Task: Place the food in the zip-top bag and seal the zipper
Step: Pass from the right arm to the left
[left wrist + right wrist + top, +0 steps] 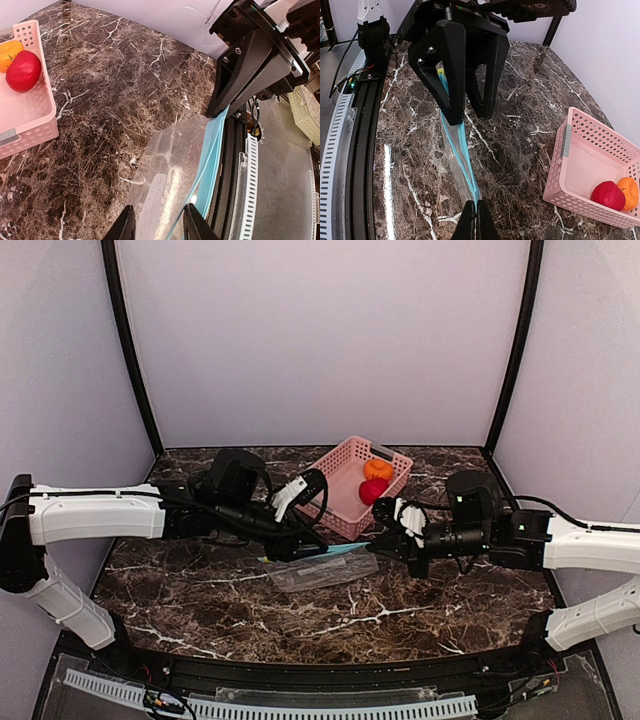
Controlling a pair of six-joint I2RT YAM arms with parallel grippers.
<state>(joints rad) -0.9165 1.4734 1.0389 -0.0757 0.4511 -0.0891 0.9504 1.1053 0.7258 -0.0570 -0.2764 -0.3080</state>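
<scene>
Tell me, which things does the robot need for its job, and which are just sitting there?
Needed for the job:
orange food
red food
zip-top bag
teal zipper
left gripper
right gripper

Just sitting there:
pink basket, which the food is lying in
marble table

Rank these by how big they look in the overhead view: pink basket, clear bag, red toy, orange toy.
Largest: pink basket.
Next: clear bag.
Smallest: red toy and orange toy, which look about the same, so I won't rank them.
</scene>
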